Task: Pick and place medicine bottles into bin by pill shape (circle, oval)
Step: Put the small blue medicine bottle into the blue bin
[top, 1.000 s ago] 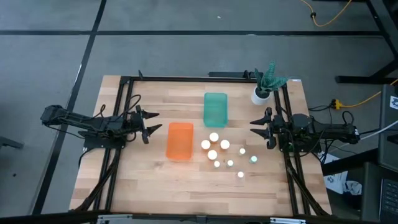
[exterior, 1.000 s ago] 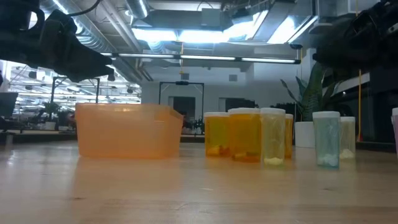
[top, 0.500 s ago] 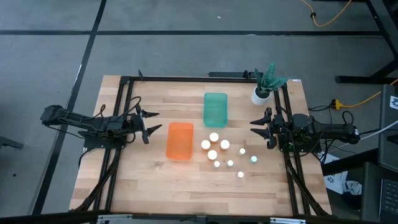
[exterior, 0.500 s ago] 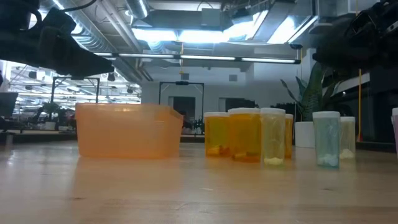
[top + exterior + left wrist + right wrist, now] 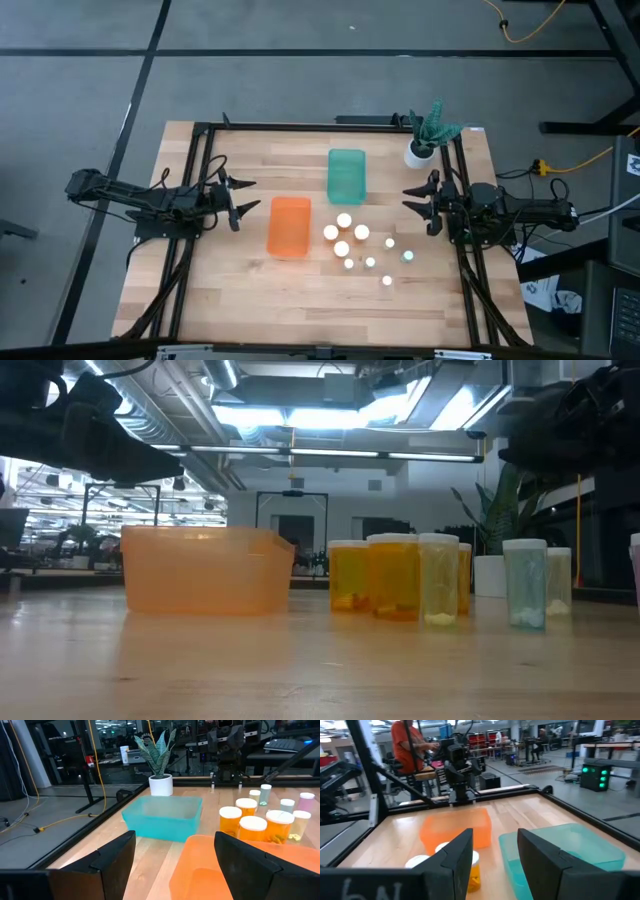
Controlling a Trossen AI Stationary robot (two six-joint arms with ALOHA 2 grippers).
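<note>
Several medicine bottles stand upright on the wooden table, right of centre, seen from above as white round caps. In the low view their bodies are amber, clear or pale teal. The orange bin rests on its base at the table's middle, and the teal bin rests behind it toward the far edge. My left gripper hovers open at the left edge, pointing level at the orange bin. My right gripper hovers open at the right edge, pointing level toward the bottles, with nothing between its fingers.
A white plant pot with a green plant stands at the far right corner. Black frame rails run along the table's left, right and far sides. Bare wood lies between the bottles and the near edge. A person is in the room beyond.
My left gripper has rolled a little about the line it points along, staying where it was. My right gripper has swung slightly toward the far edge. Bottles and bins have kept still.
</note>
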